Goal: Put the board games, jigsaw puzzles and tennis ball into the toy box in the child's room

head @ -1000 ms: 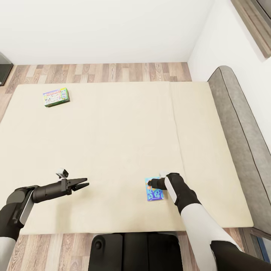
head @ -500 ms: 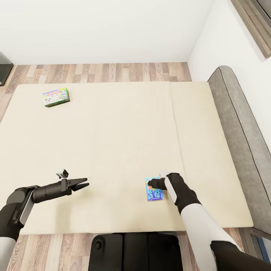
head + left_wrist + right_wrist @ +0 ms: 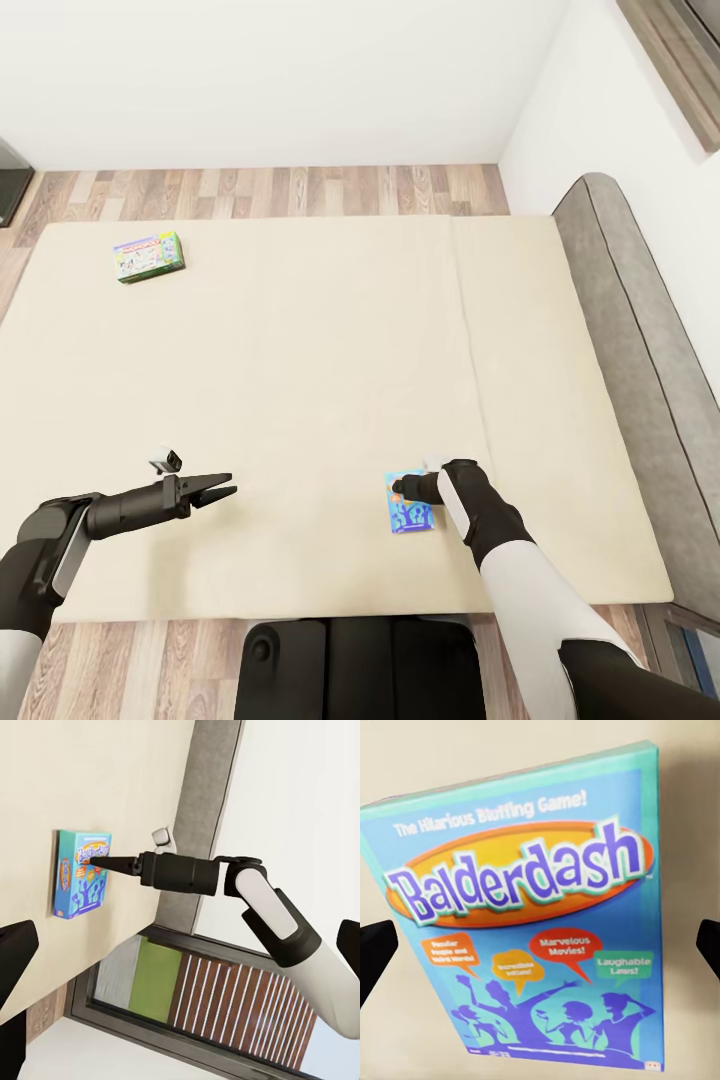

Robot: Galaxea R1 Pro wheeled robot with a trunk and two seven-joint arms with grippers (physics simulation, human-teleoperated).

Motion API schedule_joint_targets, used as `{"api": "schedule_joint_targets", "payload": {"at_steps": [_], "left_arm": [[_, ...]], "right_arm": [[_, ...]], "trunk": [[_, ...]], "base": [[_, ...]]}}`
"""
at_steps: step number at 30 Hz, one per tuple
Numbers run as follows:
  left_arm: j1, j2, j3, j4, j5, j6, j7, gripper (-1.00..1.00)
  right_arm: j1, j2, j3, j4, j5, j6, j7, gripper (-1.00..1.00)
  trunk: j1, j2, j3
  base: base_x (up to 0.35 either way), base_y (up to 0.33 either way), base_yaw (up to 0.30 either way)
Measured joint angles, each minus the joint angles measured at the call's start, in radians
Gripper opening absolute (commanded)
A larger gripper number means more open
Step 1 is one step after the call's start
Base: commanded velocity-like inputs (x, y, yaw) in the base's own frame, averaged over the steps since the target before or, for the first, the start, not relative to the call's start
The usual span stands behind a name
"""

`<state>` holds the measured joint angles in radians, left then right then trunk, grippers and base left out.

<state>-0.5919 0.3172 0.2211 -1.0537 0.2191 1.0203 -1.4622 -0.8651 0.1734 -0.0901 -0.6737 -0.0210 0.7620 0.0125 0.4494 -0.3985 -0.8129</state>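
Note:
A blue "Balderdash" board game (image 3: 410,514) lies flat near the front edge of the cream bed (image 3: 300,370). My right gripper (image 3: 401,488) hangs just above the box's upper part, open, its two dark fingertips (image 3: 375,952) spread wide on either side of the blue board game (image 3: 529,922) without touching it. The left wrist view takes in the same blue box (image 3: 79,874) with the right gripper (image 3: 96,860) over it. A green-bordered board game (image 3: 148,257) rests at the bed's far left corner. My left gripper (image 3: 222,492) hovers open over bare mattress, well to the left of the blue box.
A grey headboard (image 3: 640,380) runs along the bed's right side against the white wall. Wood-plank floor (image 3: 270,190) lies beyond the bed, with a dark cabinet corner (image 3: 10,180) at far left. My dark base (image 3: 360,665) stands at the bed's near edge.

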Motion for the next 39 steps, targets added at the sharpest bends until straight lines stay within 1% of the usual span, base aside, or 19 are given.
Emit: {"api": "schedule_joint_targets", "payload": {"at_steps": [39], "left_arm": [[0.000, 0.000, 0.000, 0.000, 0.000, 0.000, 0.000, 1.00]], "right_arm": [[0.000, 0.000, 0.002, -0.002, 0.000, -0.003, 0.000, 1.00]], "trunk": [[0.000, 0.000, -0.002]], "base": [[0.000, 0.007, 0.000]]}}
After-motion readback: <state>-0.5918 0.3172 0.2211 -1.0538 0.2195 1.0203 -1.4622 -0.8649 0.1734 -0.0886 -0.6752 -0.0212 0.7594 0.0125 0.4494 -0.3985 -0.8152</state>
